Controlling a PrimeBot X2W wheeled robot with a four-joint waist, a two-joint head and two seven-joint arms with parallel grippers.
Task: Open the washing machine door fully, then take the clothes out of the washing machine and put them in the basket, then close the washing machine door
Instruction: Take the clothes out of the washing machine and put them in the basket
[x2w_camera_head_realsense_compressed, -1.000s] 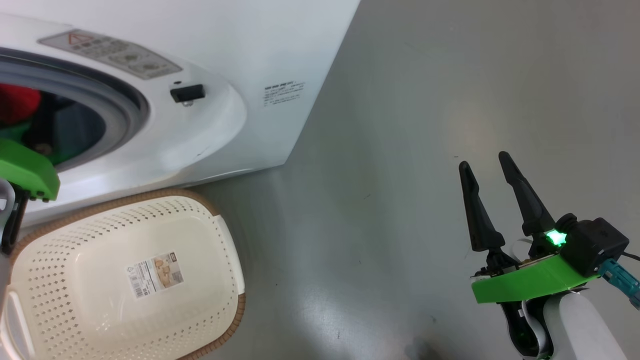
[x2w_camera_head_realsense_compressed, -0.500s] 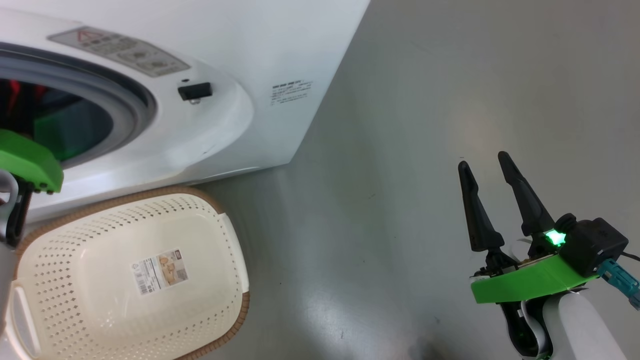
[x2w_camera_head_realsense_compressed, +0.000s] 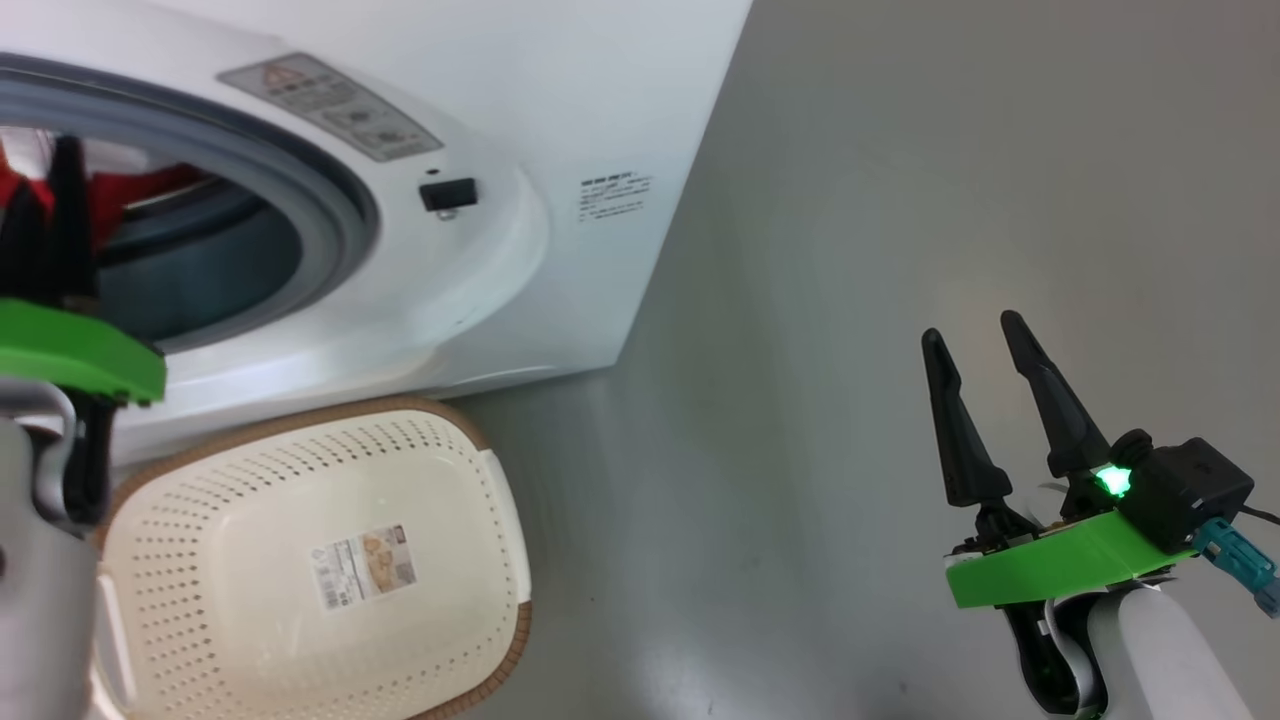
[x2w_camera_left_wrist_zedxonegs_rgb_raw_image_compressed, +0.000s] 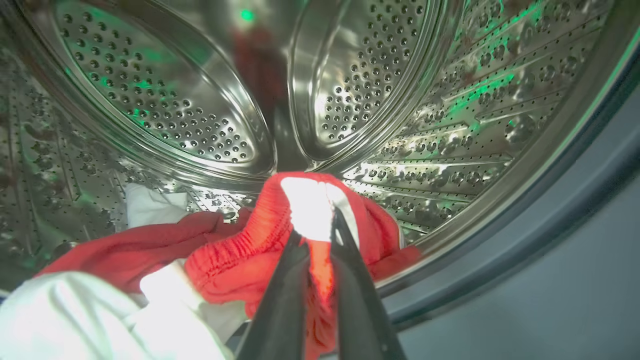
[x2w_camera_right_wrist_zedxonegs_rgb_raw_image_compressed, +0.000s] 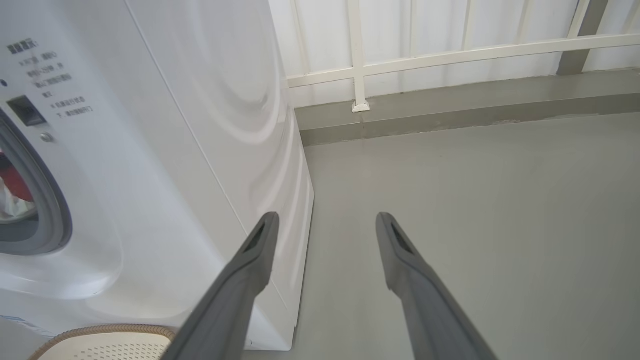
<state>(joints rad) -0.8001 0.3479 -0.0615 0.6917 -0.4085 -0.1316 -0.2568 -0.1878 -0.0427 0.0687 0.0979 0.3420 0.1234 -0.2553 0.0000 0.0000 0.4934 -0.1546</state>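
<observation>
Inside the perforated steel drum (x2w_camera_left_wrist_zedxonegs_rgb_raw_image_compressed: 350, 90) of the white washing machine (x2w_camera_head_realsense_compressed: 560, 90), my left gripper (x2w_camera_left_wrist_zedxonegs_rgb_raw_image_compressed: 315, 235) is shut on a bunched red waistband of the clothes (x2w_camera_left_wrist_zedxonegs_rgb_raw_image_compressed: 235, 255). More red and white fabric lies at the drum's bottom left. In the head view the left gripper (x2w_camera_head_realsense_compressed: 45, 165) reaches through the grey rubber ring (x2w_camera_head_realsense_compressed: 340, 200), with red clothes (x2w_camera_head_realsense_compressed: 130, 188) beside it. The cream basket (x2w_camera_head_realsense_compressed: 480, 520) stands on the floor below the opening. My right gripper (x2w_camera_head_realsense_compressed: 985, 330) hangs open over bare floor, nothing between its fingers (x2w_camera_right_wrist_zedxonegs_rgb_raw_image_compressed: 260, 245). The washing machine door is out of view.
Grey floor (x2w_camera_head_realsense_compressed: 800, 300) stretches to the right of the washing machine (x2w_camera_right_wrist_zedxonegs_rgb_raw_image_compressed: 175, 150). A white railing (x2w_camera_right_wrist_zedxonegs_rgb_raw_image_compressed: 360, 65) and a low kerb run behind it. The basket's brown rim (x2w_camera_right_wrist_zedxonegs_rgb_raw_image_compressed: 100, 331) shows by the machine's front foot. A black door latch (x2w_camera_head_realsense_compressed: 447, 193) sits right of the opening.
My left gripper has shut on the red clothes in the drum. The head camera has shifted, so machine and basket sit further right in the picture. The right arm has stayed still.
</observation>
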